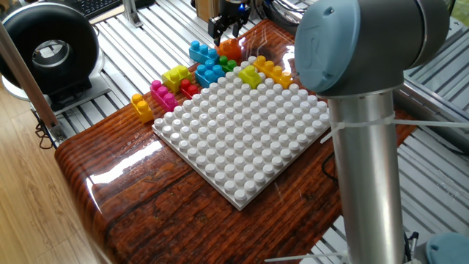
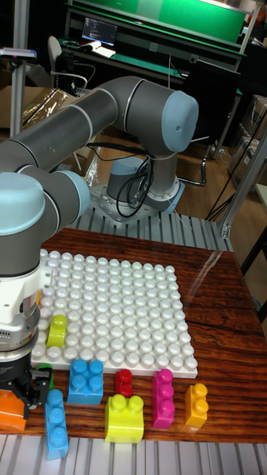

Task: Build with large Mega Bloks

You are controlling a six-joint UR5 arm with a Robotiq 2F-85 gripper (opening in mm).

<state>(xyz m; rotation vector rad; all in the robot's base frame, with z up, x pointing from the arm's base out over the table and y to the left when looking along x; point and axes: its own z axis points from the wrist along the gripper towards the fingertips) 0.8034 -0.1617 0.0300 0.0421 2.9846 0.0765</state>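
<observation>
Currently: hand [image 1: 227,29] at the table's [image 1: 146,198] twelve o'clock edge, fingers narrowly straddling the orange brick [image 1: 230,48] directly beneath, grip unconfirmed; lime brick [image 1: 250,75] seated on white baseplate [image 1: 249,147], toward five o'clock of the hand.

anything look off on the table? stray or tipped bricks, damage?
Nothing stands out. Loose bricks sit upright in a cluster beside the white baseplate; one lime brick sits on its edge. The gripper is at the orange brick. No visible damage.
</observation>
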